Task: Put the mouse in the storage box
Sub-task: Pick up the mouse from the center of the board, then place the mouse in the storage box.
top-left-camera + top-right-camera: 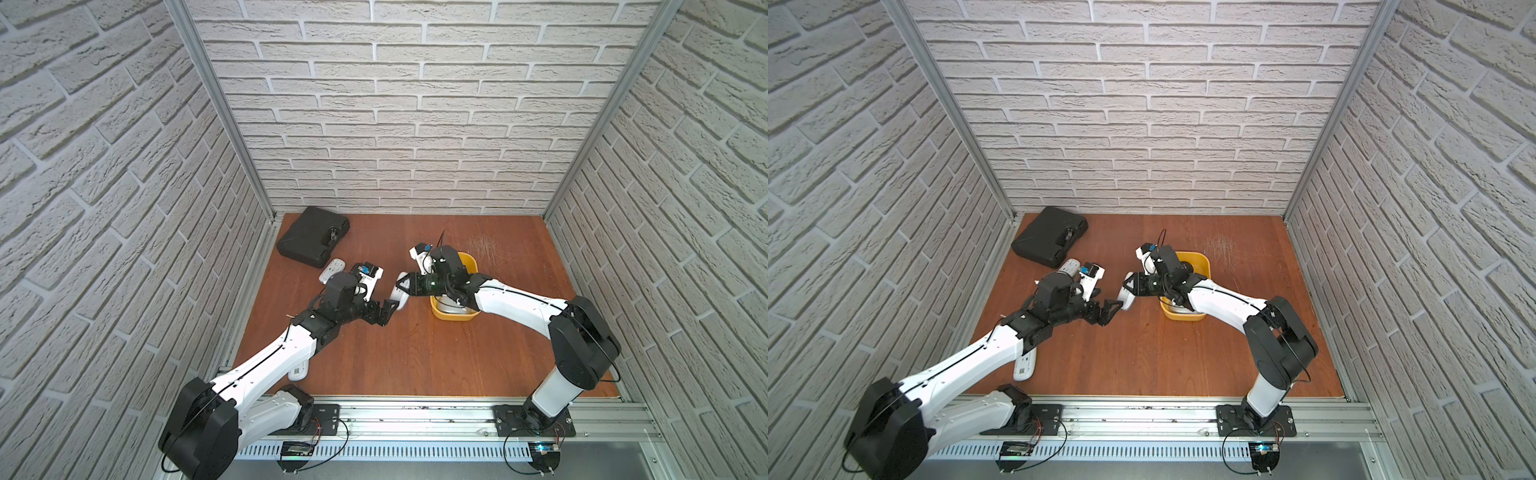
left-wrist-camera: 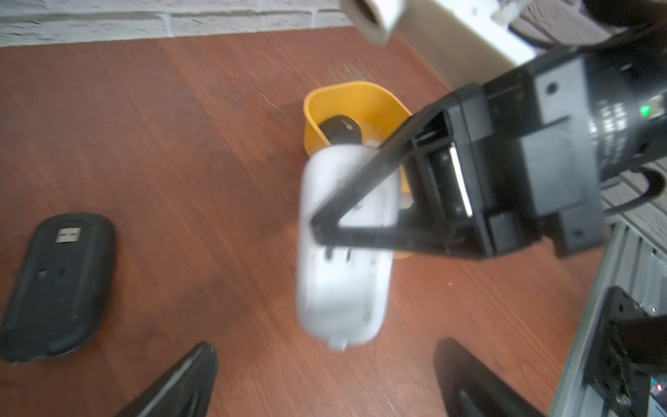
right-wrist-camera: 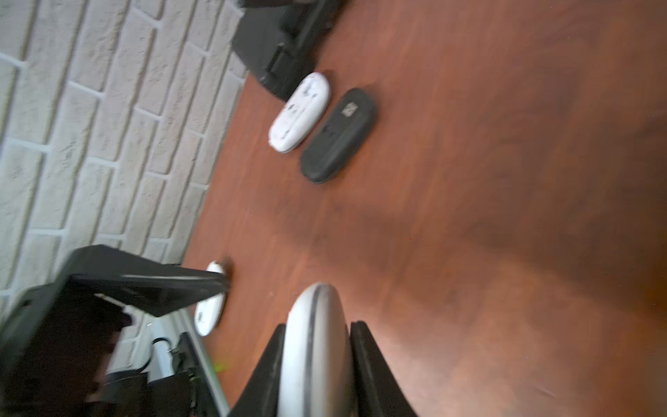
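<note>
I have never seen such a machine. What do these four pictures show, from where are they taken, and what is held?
These are two white-and-black robot arms, left and right, at a brown wooden table. Two pictures look down from above; two come from cameras on the wrists. The right gripper is shut on a white oval computer mouse, held above the table. The left gripper is open beside it. Under the right arm stands a yellow plastic tub with something dark inside. Also on the table: a flat black hard case, a second white mouse, a black mouse lying upside down, and a third white mouse.
</note>
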You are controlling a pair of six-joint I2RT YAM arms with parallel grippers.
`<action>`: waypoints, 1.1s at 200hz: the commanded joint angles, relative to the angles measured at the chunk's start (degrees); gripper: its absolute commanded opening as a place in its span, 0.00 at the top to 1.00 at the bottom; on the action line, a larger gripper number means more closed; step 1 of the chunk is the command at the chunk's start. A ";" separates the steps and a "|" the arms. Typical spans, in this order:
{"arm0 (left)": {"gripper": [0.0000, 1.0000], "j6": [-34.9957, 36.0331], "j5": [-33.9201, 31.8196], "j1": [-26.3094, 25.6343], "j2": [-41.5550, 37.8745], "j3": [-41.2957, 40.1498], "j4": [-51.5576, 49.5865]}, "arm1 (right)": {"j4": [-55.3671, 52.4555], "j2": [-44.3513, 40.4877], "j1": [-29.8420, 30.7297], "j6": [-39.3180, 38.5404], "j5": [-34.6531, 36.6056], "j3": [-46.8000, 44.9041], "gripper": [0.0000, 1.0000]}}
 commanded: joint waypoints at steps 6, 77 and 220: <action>0.02 -3.34 -6.35 3.39 -3.45 -2.23 -2.68 | -12.31 -4.10 -4.22 -12.38 16.31 3.43 0.82; 0.02 -6.58 -6.63 7.97 -3.86 -5.14 -2.13 | -15.02 1.79 -5.91 -29.86 48.49 8.66 0.83; 0.02 -6.21 -7.84 8.00 -4.31 -5.36 -3.96 | -1.62 17.11 -6.08 -49.93 60.43 12.96 0.78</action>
